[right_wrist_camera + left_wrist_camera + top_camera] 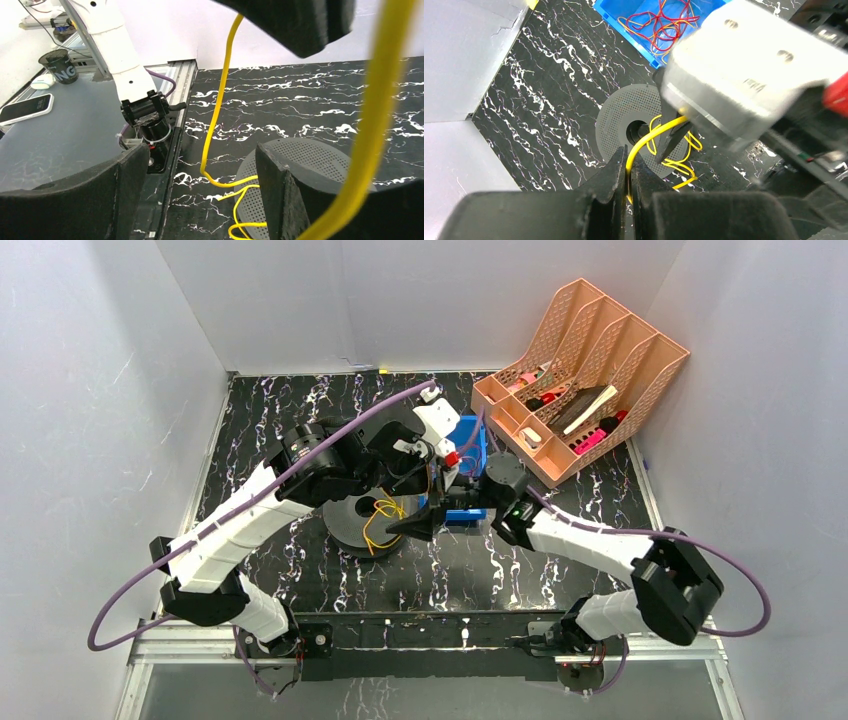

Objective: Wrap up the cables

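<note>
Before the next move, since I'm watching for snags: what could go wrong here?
1. The left end effector is shut on the yellow cable high above the grey disc. A hard pull might drag the cable's loose turns off the disc.
2. The right end effector is open, with cable hanging across it, close to the left one. Moving could snag the cable or bump the two together.

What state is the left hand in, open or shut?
Shut: the left hand pinches the yellow cable; in the left wrist view its fingers nearly touch with the cable between them.
</note>
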